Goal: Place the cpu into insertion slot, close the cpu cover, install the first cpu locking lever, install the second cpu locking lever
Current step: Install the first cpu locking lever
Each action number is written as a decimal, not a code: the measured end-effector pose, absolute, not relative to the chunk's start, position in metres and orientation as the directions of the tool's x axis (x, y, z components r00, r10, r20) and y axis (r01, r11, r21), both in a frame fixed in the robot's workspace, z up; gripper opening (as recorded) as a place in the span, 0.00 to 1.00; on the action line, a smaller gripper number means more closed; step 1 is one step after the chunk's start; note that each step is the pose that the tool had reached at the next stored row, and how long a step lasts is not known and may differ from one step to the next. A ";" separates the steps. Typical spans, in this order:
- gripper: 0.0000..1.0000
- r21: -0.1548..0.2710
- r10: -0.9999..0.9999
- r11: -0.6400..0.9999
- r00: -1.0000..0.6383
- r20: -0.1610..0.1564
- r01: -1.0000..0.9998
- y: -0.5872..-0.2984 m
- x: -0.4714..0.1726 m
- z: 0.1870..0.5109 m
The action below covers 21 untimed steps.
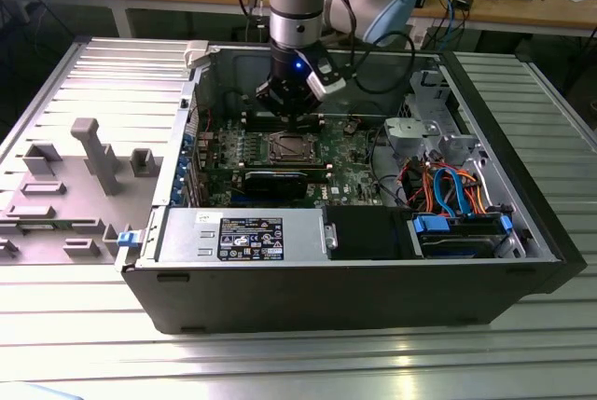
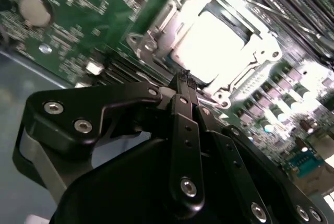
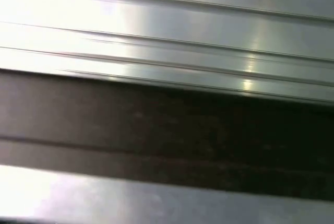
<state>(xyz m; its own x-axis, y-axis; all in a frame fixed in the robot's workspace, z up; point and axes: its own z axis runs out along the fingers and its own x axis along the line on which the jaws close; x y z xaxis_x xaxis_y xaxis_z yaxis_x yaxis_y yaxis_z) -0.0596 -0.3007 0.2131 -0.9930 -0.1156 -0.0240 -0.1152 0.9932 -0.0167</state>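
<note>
Gripper (image 2: 182, 80) pinched shut, fingertips together, empty, poised just above the near edge of the socket (image 2: 156, 31). Chip (image 2: 216, 38) seated in the socket, bright face up, cover (image 2: 258, 44) closed around it. In the exterior view, gripper (image 1: 291, 113) just behind the socket (image 1: 290, 146), inside the open computer case (image 1: 522, 223).

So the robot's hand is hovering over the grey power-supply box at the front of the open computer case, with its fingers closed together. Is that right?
Not quite. The hand hovers over the insertion slot on the green motherboard, not the power-supply box; the exterior view shows that box nearer the front. The second wrist view does show the fingers closed together, just beside the socket.
</note>
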 end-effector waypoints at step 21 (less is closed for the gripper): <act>0.11 -0.021 -0.116 0.993 -0.993 -0.022 -0.115 -0.293 -0.063 0.210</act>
<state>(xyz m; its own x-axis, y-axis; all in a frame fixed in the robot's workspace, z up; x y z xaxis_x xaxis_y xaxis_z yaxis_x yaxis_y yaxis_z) -0.0630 -0.2929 0.2102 -0.9931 -0.1156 -0.0217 -0.1151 0.9931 -0.0211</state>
